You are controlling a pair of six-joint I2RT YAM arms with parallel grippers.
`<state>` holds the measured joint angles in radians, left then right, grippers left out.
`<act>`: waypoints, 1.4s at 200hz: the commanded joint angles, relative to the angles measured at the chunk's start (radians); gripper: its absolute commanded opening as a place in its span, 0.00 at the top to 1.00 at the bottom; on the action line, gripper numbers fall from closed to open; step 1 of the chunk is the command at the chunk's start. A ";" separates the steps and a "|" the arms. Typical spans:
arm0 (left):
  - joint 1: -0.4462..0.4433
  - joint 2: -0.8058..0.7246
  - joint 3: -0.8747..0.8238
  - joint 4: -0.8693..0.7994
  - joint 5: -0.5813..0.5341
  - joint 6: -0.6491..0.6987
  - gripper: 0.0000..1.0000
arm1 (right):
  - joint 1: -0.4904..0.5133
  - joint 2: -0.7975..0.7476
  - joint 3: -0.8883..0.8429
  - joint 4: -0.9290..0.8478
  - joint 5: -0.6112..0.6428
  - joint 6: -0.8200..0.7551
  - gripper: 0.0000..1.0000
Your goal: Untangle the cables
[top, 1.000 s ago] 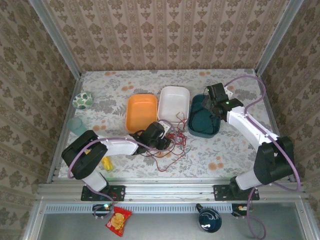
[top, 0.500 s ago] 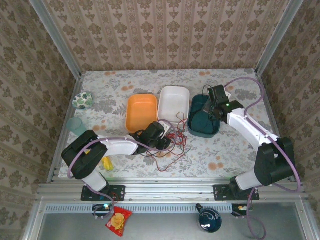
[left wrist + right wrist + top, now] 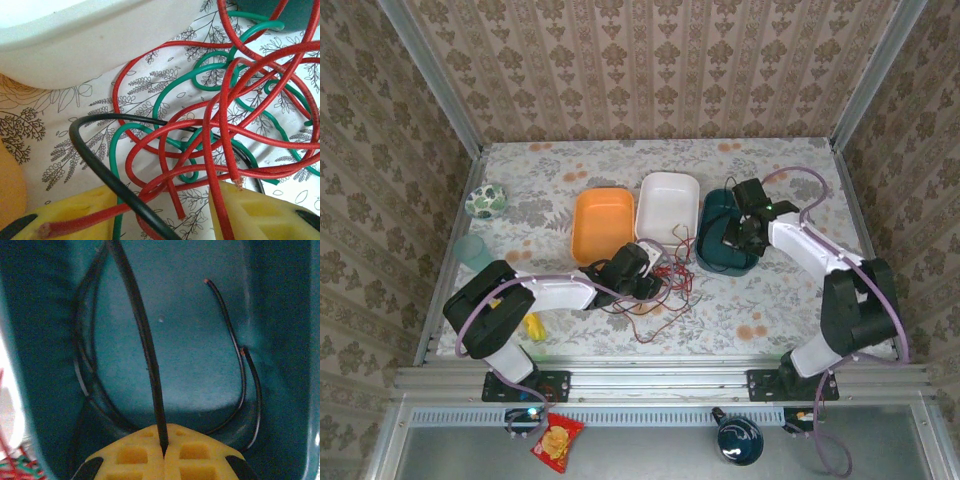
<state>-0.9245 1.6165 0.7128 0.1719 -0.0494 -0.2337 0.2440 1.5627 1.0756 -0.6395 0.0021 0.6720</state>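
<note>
A tangle of red cable (image 3: 215, 125), green cable (image 3: 165, 95) and black cable (image 3: 100, 170) lies on the flowered table in front of the white tray (image 3: 90, 40). My left gripper (image 3: 165, 212) stands open at the tangle (image 3: 668, 282), its yellow fingers (image 3: 75, 210) wide apart, with red and black strands running between and over them. My right gripper (image 3: 164, 450) is low inside the teal tray (image 3: 200, 355), shut on a black cable (image 3: 142, 335) that rises straight from the pads. More black loops and two bare ends lie on the tray floor.
An orange tray (image 3: 602, 225), the white tray (image 3: 667, 208) and the teal tray (image 3: 706, 255) stand side by side mid-table. A patterned ball (image 3: 485, 201) and a pale cup (image 3: 473, 250) sit at the left edge. My left gripper (image 3: 648, 280) and right gripper (image 3: 738, 238) are a tray's width apart.
My right gripper has closed on the black cable and dropped nearer, deeper into the teal tray. The left arm and the tangle have not moved.
</note>
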 commanded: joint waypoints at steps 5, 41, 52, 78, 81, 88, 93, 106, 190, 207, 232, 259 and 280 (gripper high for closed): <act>-0.011 -0.001 0.030 0.013 0.006 0.020 0.50 | -0.010 0.072 0.011 0.004 0.003 -0.011 1.00; -0.014 -0.004 0.030 0.011 -0.002 0.020 0.50 | -0.017 0.198 0.090 0.021 0.051 -0.004 1.00; -0.015 -0.005 0.030 0.009 -0.004 0.021 0.50 | -0.022 0.234 0.121 0.010 0.058 -0.004 1.00; -0.017 -0.009 0.030 0.007 -0.006 0.020 0.50 | -0.025 0.300 0.187 -0.020 0.094 -0.023 1.00; -0.017 -0.009 0.030 0.007 -0.006 0.020 0.50 | -0.025 0.304 0.193 -0.023 0.098 -0.027 1.00; -0.019 -0.009 0.030 0.007 -0.007 0.020 0.50 | -0.025 0.316 0.207 -0.033 0.114 -0.028 1.00; -0.019 -0.009 0.030 0.006 -0.007 0.020 0.50 | -0.026 0.322 0.215 -0.038 0.131 -0.030 1.00; -0.018 -0.007 0.031 0.006 -0.009 0.020 0.50 | -0.027 0.328 0.233 -0.050 0.169 -0.028 0.97; -0.016 -0.031 0.045 0.045 -0.003 0.010 0.50 | -0.013 0.047 0.130 0.036 0.294 0.014 0.38; -0.014 -0.036 0.055 0.047 0.001 0.008 0.50 | -0.014 -0.006 0.117 0.032 0.327 0.016 0.35; -0.012 -0.044 0.064 0.052 0.011 0.005 0.49 | -0.013 -0.072 0.089 0.026 0.362 0.022 0.32; -0.006 -0.051 0.066 0.063 0.016 -0.001 0.49 | -0.013 -0.129 0.048 -0.003 0.342 0.026 0.32; -0.003 -0.057 0.062 0.074 0.018 -0.005 0.49 | -0.015 -0.165 -0.014 -0.035 0.303 0.055 0.32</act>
<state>-0.9344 1.5967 0.7555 0.2188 -0.0483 -0.2321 0.2256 1.4418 1.1248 -0.6117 0.3107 0.6861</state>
